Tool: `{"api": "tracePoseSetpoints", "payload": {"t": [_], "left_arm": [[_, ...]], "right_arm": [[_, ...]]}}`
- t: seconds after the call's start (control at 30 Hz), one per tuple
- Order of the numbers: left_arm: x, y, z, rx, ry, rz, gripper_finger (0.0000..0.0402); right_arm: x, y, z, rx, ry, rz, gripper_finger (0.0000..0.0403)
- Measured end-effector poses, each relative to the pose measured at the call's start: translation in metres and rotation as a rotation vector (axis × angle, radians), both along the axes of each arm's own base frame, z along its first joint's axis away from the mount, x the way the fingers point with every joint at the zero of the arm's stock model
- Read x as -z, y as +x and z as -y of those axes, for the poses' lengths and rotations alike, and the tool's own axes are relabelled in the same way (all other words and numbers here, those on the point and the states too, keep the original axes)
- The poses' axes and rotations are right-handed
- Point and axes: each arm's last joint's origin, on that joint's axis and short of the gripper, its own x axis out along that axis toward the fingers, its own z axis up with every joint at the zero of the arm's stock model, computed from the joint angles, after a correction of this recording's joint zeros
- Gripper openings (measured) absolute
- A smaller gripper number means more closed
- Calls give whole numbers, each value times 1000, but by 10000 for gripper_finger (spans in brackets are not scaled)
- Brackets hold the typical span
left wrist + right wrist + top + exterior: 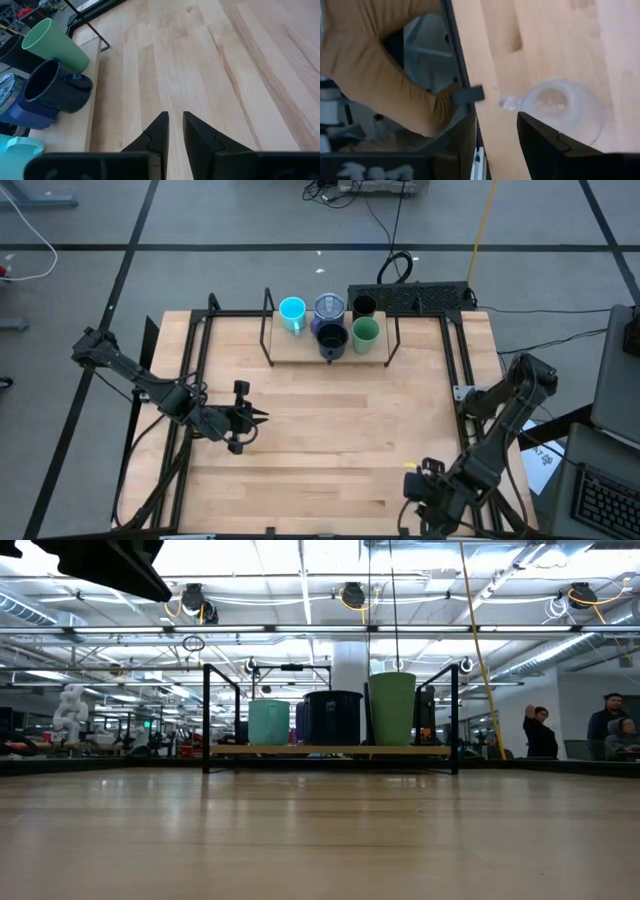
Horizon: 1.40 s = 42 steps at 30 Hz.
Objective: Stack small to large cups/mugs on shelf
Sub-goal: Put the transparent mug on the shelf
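The shelf (300, 350) stands at the table's far middle, its light-wood board (330, 750) on thin black legs. On it stand the cyan mug (292, 312), blue-purple mug (329, 307), dark tumbler (363, 306), black mug (332, 338) and green cup (365, 332). The clear cup (560, 107) stands on the table near its near right edge. My right gripper (497, 135) hovers open just short of that cup, without touching it. My left gripper (175, 120) is shut, with a thin slit between its fingers. It hangs over the table's left middle (255, 417), pointing toward the right side.
Black frame rails (195, 370) run along the table's left and right sides. A power strip (420, 295) lies behind the shelf. A person's tan trouser legs show just past the near table edge beside my right gripper. Bare wood (340, 430) stretches between the shelf and the near edge.
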Motion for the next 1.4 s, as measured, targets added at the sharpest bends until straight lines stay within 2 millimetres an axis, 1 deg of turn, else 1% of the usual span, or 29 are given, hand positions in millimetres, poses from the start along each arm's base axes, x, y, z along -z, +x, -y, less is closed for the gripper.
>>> {"api": "tracePoseSetpoints", "payload": {"t": [0.13, 0.33, 0.97, 1.1, 1.4], "left_arm": [[1, -1, 0, 0, 5, -9, 58], [0, 0, 0, 6, 10, -4, 58], [0, 0, 0, 6, 9, -1, 58], [0, 0, 0, 6, 9, -1, 58], [0, 0, 0, 6, 10, -1, 58]], "right_arm": [[18, -6, -9, -30, 5, 2, 132], [35, -7, -11, -60, -29, -11, 132], [63, -16, 0, -208, -135, -36, 130], [64, -16, 1, -247, -146, -28, 107], [63, -15, -2, -266, -116, -20, 9]]}}
